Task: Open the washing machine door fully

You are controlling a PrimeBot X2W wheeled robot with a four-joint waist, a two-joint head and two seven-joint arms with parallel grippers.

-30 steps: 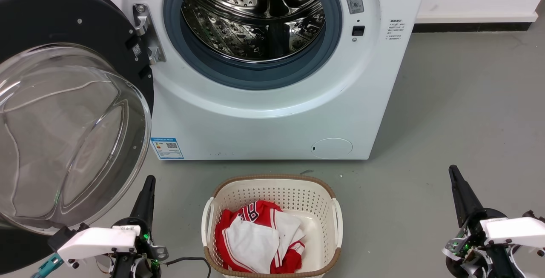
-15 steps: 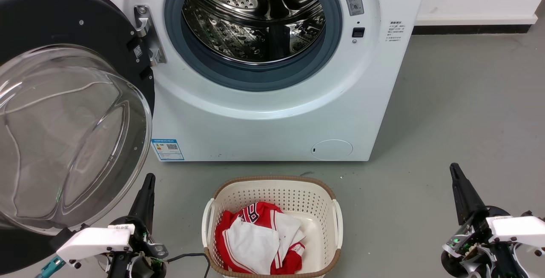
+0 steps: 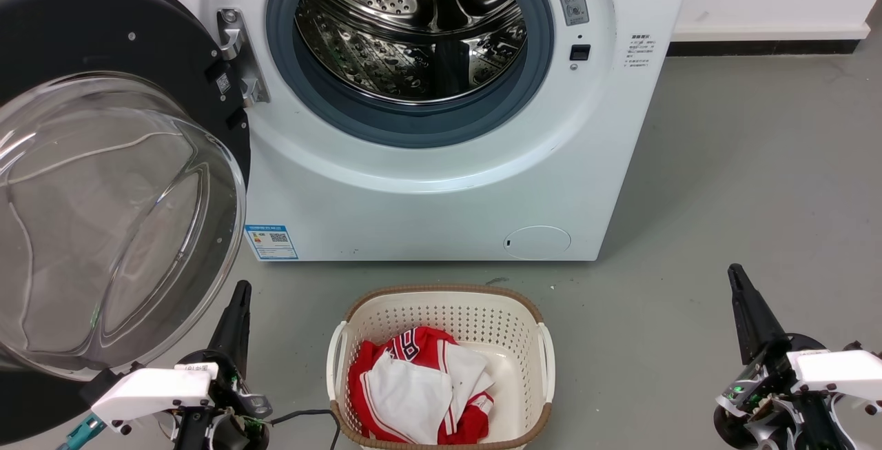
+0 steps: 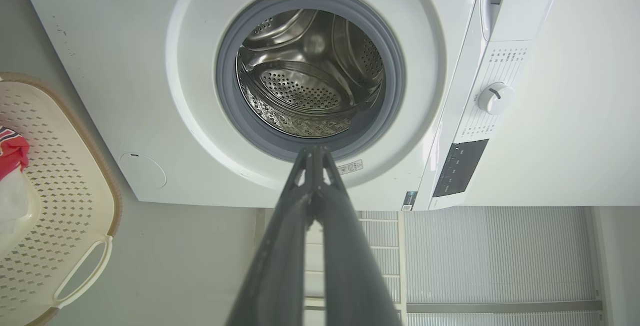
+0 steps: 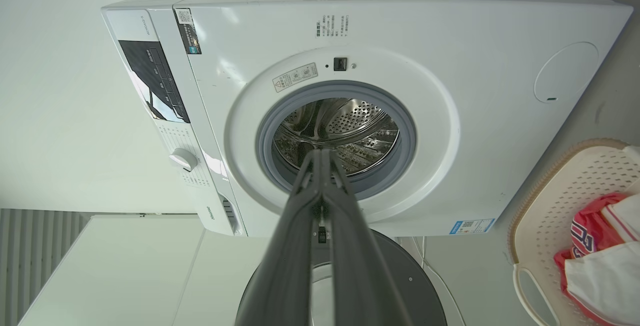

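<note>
Both the left gripper (image 3: 236, 312) and right gripper (image 3: 743, 298) are hanging low with fingers pressed together and holding nothing, off the door (image 3: 89, 23), which is standing swung wide on its hinge (image 3: 238, 50) at the washer's (image 3: 427, 209) left, likely because opening is looking done.

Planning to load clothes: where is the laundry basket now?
In the head view, the laundry basket sits at bottom centre on the floor, before the washing machine, between the left gripper and right gripper.
</note>
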